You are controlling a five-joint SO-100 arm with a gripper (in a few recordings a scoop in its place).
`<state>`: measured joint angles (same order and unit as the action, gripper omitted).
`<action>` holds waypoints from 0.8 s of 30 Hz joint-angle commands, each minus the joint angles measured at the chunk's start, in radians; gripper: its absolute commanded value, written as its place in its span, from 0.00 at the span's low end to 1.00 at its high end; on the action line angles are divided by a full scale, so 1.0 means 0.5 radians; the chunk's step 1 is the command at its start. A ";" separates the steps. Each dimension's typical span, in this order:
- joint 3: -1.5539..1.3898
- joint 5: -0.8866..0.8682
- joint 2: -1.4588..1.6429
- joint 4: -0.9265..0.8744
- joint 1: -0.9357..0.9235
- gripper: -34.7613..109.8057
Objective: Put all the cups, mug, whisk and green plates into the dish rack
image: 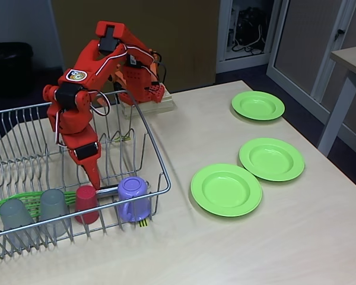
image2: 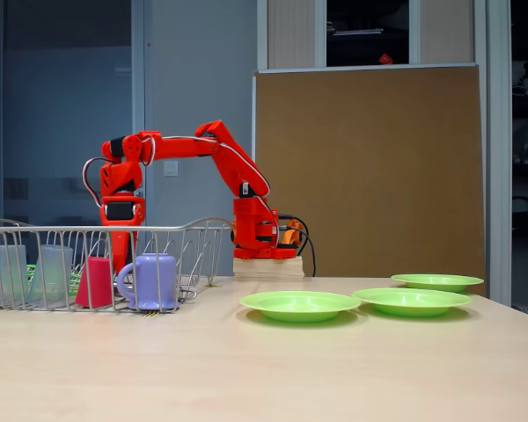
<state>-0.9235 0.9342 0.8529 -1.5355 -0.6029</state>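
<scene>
On the pale wooden desk (image: 237, 249) three lime-green plates lie flat to the right of the dish rack (image: 160, 172), well apart from it: the nearest plate (image: 226, 189) sits closest to the rack, a second plate (image: 272, 158) lies just behind and to its right, and the smallest plate (image: 258, 105) rests farther back near the desk's far edge. Nothing stands between the plates and the rack. The red arm (image2: 189, 148) rises from a wooden block (image2: 266, 267) at the back of the desk, reaches over the rack's rear wall and bends straight down, so that its jaws (image: 94, 176) hang inside the rack, pointing at the wire floor just behind the red cup (image: 86, 203). The jaws appear partly open, with nothing seen held; the rack wires and cup hide the tips, so I cannot tell for certain. Along the rack's front row stand two translucent grey tumblers (image: 15, 218) (image: 52, 209), mouths down, then the red cup, also upturned, then the purple mug (image: 133, 198) at the front right corner, its handle toward the red cup. The whisk (image: 6, 205) lies behind the tumblers, green loops showing at the left.
</scene>
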 commanded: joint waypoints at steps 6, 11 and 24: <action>0.009 0.025 0.657 -0.307 0.061 0.39; -0.175 -0.046 1.019 -0.448 0.359 0.41; -1.307 -1.255 1.374 0.058 1.436 0.47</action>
<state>-1.5002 0.4172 1.4880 -1.5693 0.0445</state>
